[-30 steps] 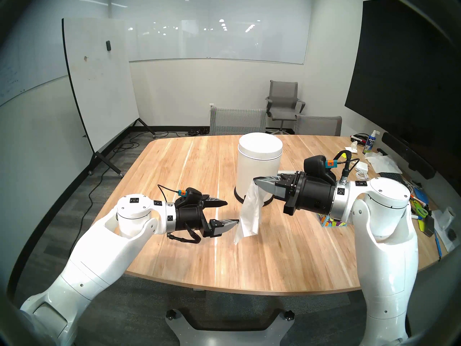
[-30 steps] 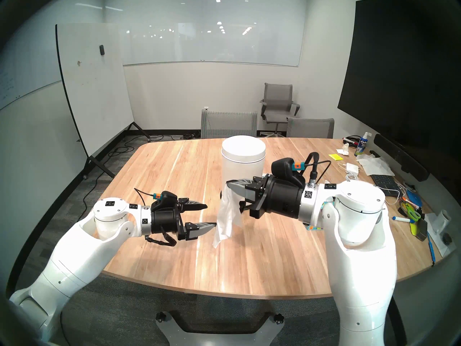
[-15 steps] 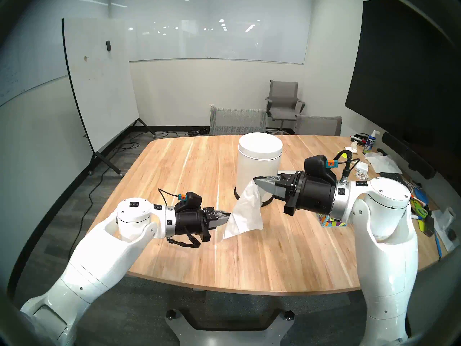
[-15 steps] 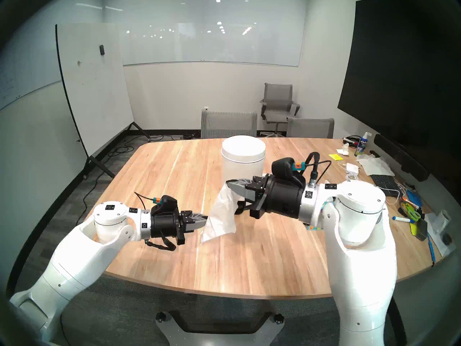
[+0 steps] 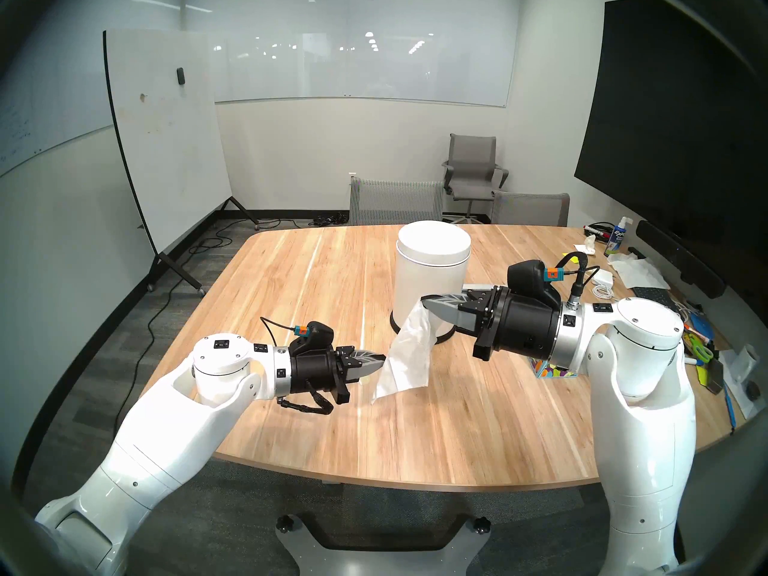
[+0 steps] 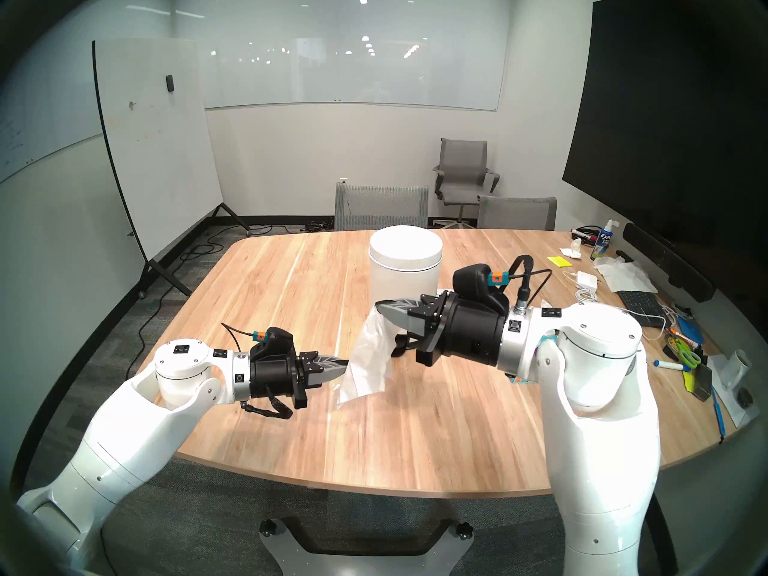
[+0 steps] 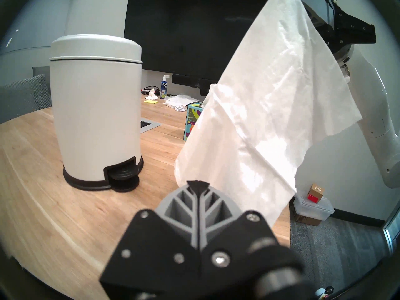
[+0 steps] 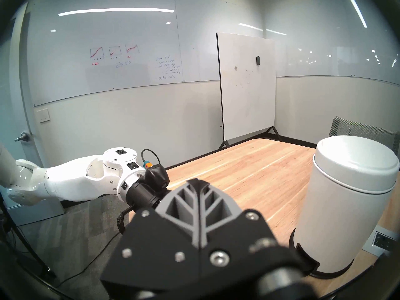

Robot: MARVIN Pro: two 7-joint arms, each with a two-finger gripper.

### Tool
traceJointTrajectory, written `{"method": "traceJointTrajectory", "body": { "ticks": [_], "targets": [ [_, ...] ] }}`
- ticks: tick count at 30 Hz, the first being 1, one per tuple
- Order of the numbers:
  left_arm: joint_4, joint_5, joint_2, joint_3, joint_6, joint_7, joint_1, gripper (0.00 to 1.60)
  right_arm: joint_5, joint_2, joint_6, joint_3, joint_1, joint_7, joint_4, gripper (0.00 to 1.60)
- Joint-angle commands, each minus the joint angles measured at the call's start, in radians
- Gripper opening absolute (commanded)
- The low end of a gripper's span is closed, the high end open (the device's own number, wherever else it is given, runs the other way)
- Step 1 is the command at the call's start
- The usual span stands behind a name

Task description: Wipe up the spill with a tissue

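Both level end effectors, left [image 5: 380, 361] and right [image 5: 426, 303], pinch the tissue [image 5: 409, 355].

Office meeting room indicated; wooden conference table [image 5: 291, 271] flanked by grey mesh chairs [image 5: 473, 168]; wall whiteboards [image 8: 108, 50] marked with graphs; rolling whiteboard [image 5: 166, 138], wall-mounted dark screen [image 5: 673, 118], carpeted floor [image 5: 108, 355] observed.

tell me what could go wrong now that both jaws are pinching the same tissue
1. The tissue is stretched between the left gripper and the right gripper, both shut on it; if either arm pulls away before one lets go, the thin sheet may tear.
2. It hangs above the table close to the white bin, so a sideways swing could snag it there.
3. No spill shows in any view, so wiping may miss.
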Motion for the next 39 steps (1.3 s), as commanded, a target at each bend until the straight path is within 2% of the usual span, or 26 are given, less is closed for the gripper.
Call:
{"method": "traceJointTrajectory", "body": {
  "ticks": [1,6,18,28,29,31,32,39],
  "targets": [
    [-0.008,-0.023,0.004,-0.033,-0.009,-0.005,-0.010,0.00,0.012,-0.004,-0.011,0.012,-0.015,0.010,-0.020,0.00],
    [0.011,-0.044,0.027,-0.072,-0.007,-0.023,-0.013,0.00,0.012,-0.003,-0.014,0.025,-0.026,0.015,-0.026,0.00],
    [0.052,-0.065,0.063,-0.119,-0.025,-0.069,-0.005,0.00,0.008,-0.003,-0.018,0.036,-0.036,0.018,-0.030,0.00],
    [0.039,-0.062,0.064,-0.113,-0.023,-0.082,0.007,0.00,0.007,-0.005,-0.018,0.038,-0.034,0.019,-0.035,0.00],
    [0.035,-0.061,0.062,-0.110,-0.023,-0.080,0.009,0.08,0.007,-0.006,-0.016,0.039,-0.034,0.019,-0.038,0.00],
    [0.026,-0.058,0.058,-0.105,-0.021,-0.076,0.011,0.94,0.008,-0.007,-0.014,0.041,-0.035,0.020,-0.042,0.00],
    [0.020,-0.056,0.054,-0.101,-0.020,-0.072,0.011,1.57,0.009,-0.007,-0.014,0.043,-0.037,0.020,-0.045,0.00],
    [-0.002,-0.029,0.027,-0.071,-0.035,-0.041,0.004,1.60,0.015,-0.010,-0.008,0.055,-0.043,0.024,-0.060,0.00]
  ]
}}
